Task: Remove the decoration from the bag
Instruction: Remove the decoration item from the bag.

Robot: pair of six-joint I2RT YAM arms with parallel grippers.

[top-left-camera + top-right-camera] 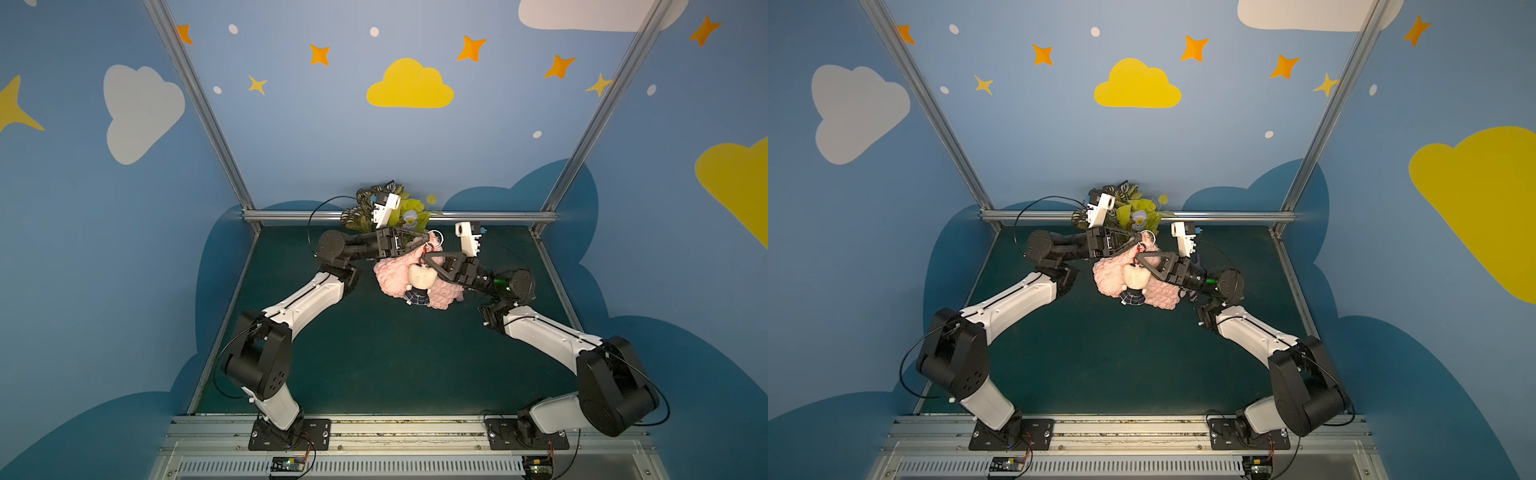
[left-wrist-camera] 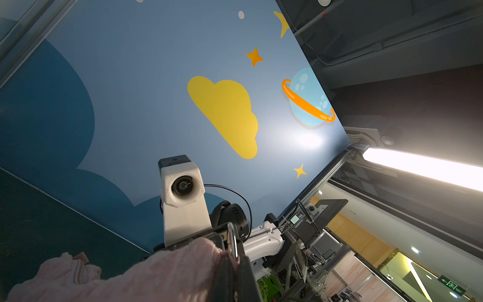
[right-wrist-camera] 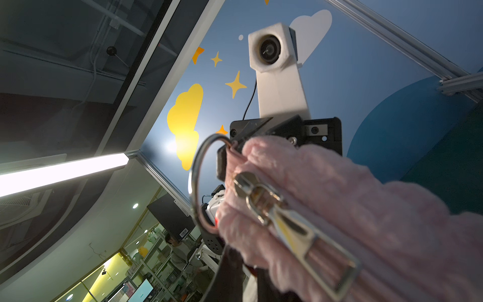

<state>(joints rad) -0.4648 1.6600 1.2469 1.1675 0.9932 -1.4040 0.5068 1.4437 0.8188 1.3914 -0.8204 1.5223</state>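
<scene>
Left hand [image 1: 428, 238] clamped bag [image 1: 390, 274] corner beside keyring [image 1: 436, 237]. Decoration [image 1: 420, 279] hung against bag front. Right hand [image 1: 424, 260] at decoration's top, closure unclear. Risk: tug could drag soft bag from left hand, attachment unreleased.

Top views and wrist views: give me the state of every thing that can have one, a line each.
bag: crumpled, gripped at one corner by the left end effector.
decoration: still on the bag, lying against its front.
keyring: threaded through the gripped corner.
left end effector: shut on the bag.
right end effector: jaws close together beside the decoration's attachment; grip unclear.
</scene>
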